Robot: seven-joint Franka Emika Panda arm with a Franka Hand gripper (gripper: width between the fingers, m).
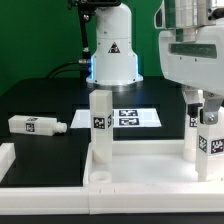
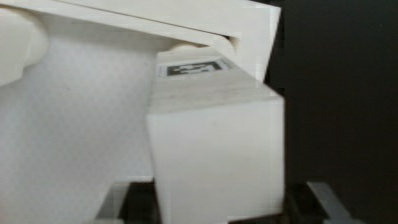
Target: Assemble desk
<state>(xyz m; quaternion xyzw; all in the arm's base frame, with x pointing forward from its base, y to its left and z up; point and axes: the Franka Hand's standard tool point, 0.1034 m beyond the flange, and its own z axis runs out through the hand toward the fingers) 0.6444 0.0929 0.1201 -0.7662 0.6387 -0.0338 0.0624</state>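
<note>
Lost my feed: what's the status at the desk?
Hand closed on upright white tagged post leg at tabletop panel. Second and third legs standing. Fourth lying loose. Nothing obstructing.

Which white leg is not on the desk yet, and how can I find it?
Start at the big white tabletop at the front, where legs stand upright. Look toward the exterior view's left, onto the black table. The loose leg lies there on its side, alone; the others, like the standing leg, point up.

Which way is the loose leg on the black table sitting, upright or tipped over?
Tipped over. The loose leg lies on its side on the table, apart from the tabletop panel, where three other legs stand upright.
</note>
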